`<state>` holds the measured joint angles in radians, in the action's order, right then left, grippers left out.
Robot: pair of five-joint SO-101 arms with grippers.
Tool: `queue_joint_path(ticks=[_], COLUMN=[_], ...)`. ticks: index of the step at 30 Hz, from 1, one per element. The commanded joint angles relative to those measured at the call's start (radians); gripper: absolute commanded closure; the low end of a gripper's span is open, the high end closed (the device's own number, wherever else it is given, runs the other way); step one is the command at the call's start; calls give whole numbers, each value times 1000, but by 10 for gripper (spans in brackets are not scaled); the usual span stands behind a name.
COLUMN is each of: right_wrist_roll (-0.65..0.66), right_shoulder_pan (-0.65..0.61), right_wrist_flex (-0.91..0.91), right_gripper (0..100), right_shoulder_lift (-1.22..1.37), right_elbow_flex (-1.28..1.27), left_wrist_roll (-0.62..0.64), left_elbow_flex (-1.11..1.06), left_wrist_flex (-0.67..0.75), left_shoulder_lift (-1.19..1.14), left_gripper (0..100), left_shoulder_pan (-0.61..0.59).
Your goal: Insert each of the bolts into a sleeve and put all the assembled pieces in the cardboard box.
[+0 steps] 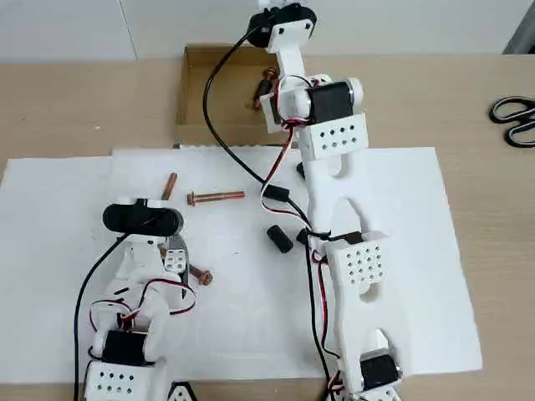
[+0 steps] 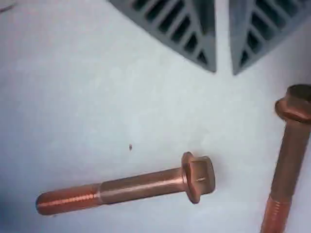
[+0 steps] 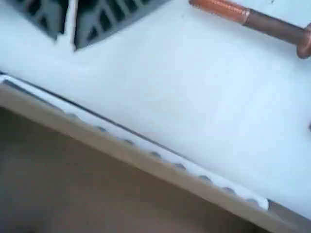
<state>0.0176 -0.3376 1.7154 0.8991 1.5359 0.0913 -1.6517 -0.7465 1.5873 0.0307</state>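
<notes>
Loose on the white sheet (image 1: 67, 251), three copper bolts, none sleeved yet: a long bolt (image 1: 216, 197) flat at mid-sheet, a second bolt (image 1: 170, 185) near its head and tilted, and a third bolt (image 1: 201, 276) just beside the left gripper (image 2: 223, 69). Apart from all three, nearer the right arm, a black sleeve (image 1: 280, 238) on its side with nothing touching it. All lying flat and unsupported, so likely to roll or skid under a sideways nudge; better taken from above, across the shank. From the left wrist, grey ribbed tips pinched to a narrow slit with nothing between them, low over the sheet and close to two of the bolts. Apparently lined up to choose one rather than to grip. Beyond the sheet's far edge, the cardboard box (image 1: 238, 83), open-topped, with a copper piece (image 1: 266, 83) inside, too hidden to tell whether sleeved. Reaching out over the box's near side, the right gripper (image 3: 69, 43), likewise nearly closed and empty, with the sheet's edge beneath in its own wrist view. Probably a drop-off pose. Judging by three bare bolts outside the box, most of the task not yet done.
</notes>
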Motion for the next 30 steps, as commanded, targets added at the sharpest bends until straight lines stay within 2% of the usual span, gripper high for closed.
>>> queue_joint_path(ticks=[1,9,14,17,21,30], right_wrist_roll=[8,9,66,86,186,279], right_shoulder_pan=[15,18,51,104,143,122], right_wrist_flex=[19,21,15,15,15,16], right_gripper=[995,995,995,994,946,920], right_shoulder_lift=[-22,-91,-128,-125,-107,-56], right_elbow_flex=[21,-216,-379,-388,-388,-388], left_wrist_roll=[-2,-2,-2,-2,-2,-2], left_elbow_flex=[5,5,5,5,5,5], left_wrist_flex=[26,25,25,25,25,25], left_shoulder_lift=[9,11,11,11,11,11], left_gripper=[994,994,994,994,994,994], left_shoulder_pan=[-3,-3,-5,-5,-5,-5])
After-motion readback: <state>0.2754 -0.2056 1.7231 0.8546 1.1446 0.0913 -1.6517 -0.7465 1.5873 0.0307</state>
